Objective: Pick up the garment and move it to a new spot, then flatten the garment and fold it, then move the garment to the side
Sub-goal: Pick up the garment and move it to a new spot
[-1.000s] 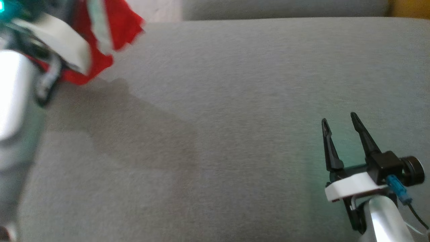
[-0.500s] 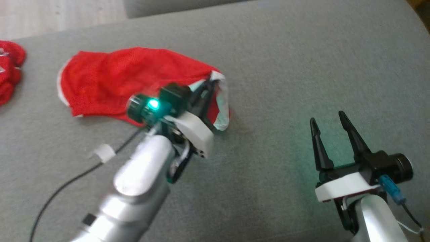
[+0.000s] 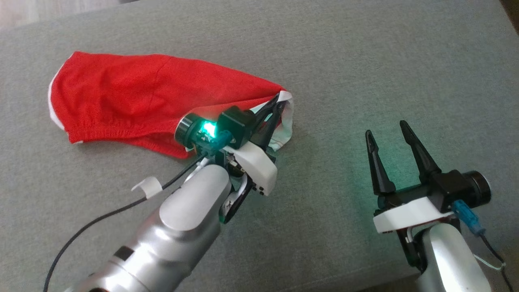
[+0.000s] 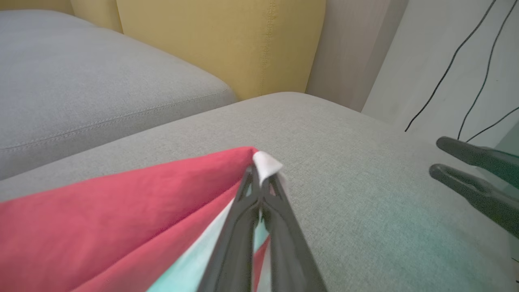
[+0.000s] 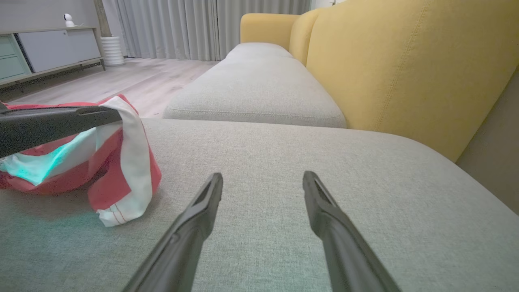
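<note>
- My left arm (image 3: 182, 215) reaches forward and inward over the grey sofa seat (image 3: 365, 61), with the left gripper (image 3: 277, 106) low and pointing away from me.
- Its jaws are pinched tight on the white-trimmed corner of the garment (image 3: 134, 101), and that corner is lifted just off the seat.
- My right gripper (image 3: 386, 129) hovers over bare seat, well apart from the garment, with its jaws spread wide and holding nothing.
- I count one garment, red with white edging. The rest of it lies spread on the seat, left of the pinch.
</note>
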Available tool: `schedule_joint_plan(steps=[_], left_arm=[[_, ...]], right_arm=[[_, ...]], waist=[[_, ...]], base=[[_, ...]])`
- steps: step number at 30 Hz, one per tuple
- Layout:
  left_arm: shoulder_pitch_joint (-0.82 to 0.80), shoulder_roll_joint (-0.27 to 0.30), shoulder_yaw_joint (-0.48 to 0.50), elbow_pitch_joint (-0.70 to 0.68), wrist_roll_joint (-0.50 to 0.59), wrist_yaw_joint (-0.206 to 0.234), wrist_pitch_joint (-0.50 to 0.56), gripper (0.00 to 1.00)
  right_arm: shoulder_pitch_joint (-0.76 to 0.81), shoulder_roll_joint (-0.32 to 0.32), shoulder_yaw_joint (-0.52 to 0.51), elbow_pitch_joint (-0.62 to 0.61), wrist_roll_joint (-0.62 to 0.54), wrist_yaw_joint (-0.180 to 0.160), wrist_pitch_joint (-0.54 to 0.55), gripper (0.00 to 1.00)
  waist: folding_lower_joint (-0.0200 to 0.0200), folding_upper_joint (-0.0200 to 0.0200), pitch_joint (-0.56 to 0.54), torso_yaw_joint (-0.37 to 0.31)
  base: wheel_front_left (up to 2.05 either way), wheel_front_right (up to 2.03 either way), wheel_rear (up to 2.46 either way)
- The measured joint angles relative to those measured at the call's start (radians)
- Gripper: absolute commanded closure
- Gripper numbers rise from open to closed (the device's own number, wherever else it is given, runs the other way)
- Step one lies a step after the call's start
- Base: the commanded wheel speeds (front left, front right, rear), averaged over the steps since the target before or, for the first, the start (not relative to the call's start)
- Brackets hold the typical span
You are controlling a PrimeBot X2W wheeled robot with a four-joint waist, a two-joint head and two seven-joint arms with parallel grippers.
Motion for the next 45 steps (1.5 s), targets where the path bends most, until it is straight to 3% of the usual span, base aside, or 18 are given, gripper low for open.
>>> schedule_joint_plan(steps=[7,16,31,38,45], left_arm=[[0.004,-0.001,-0.049,0.042,-0.035,0.014,-0.066,0.00],[0.095,0.013,-0.027,0.049,-0.065,0.044,-0.145,0.00],[0.481,0.136,0.217,-0.207,-0.098,0.177,-0.170,0.00],[0.661,0.162,0.323,-0.310,-0.065,0.198,-0.170,0.00],[0.737,0.155,0.377,-0.348,-0.030,0.184,-0.170,0.00]], right_arm=[[0.000,0.000,-0.018,0.012,-0.002,0.000,0.000,0.00],[0.012,0.000,-0.059,0.012,-0.011,0.000,0.000,0.00],[0.128,0.001,-0.081,0.024,-0.009,0.000,0.000,0.00],[0.169,0.001,-0.072,0.035,0.002,0.000,0.000,0.00],[0.190,0.001,-0.070,0.052,0.011,0.000,0.000,0.00]], waist=[[-0.0001,0.0000,-0.020,0.038],[-0.0002,0.0000,-0.095,0.083],[-0.0004,0.0000,-0.260,0.169],[-0.0003,0.0000,-0.293,0.197],[-0.0002,0.0000,-0.303,0.215]], base=[[0.00,0.00,0.00],[0.00,0.00,0.00],[0.00,0.00,0.00],[0.00,0.00,0.00],[0.00,0.00,0.00]])
